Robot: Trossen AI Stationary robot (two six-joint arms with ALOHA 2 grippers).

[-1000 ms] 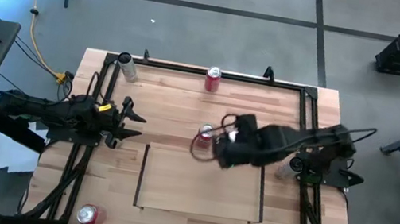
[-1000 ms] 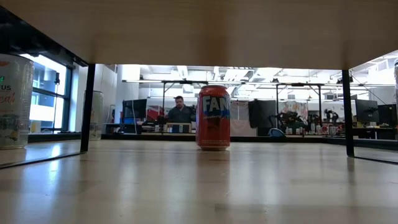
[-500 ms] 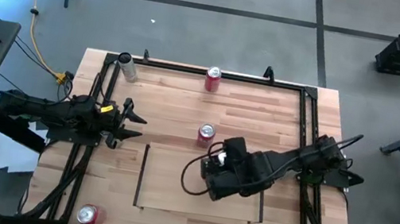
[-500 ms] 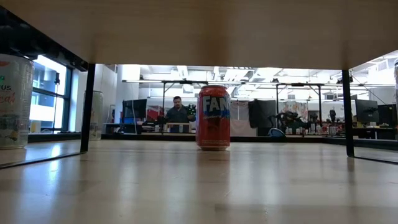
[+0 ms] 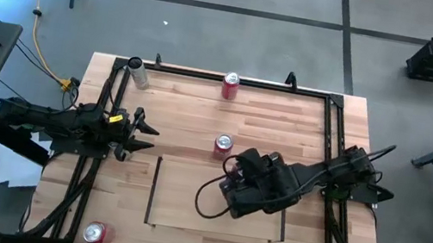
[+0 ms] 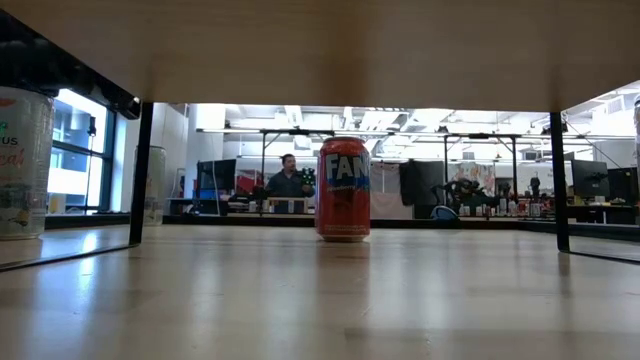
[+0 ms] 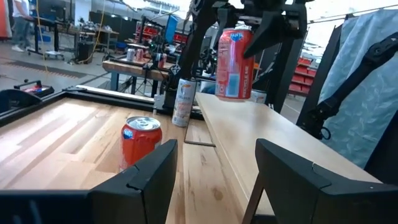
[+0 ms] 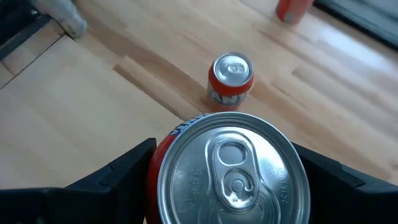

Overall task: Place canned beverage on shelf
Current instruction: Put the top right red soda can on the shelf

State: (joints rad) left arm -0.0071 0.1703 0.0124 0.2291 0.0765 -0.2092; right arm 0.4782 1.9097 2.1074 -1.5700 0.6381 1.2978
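My right end effector grips a red can, its fingers spread to the can's width, above the shelf. Beyond stands another red can. My left end effector waits half-open at the bench's left edge.

Two dark arms, black looped cable on right arm; yellow tag on left arm.

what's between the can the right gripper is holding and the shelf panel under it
Nothing: in the left wrist view the held can hangs in the right gripper above the shelf, with only air beneath it.
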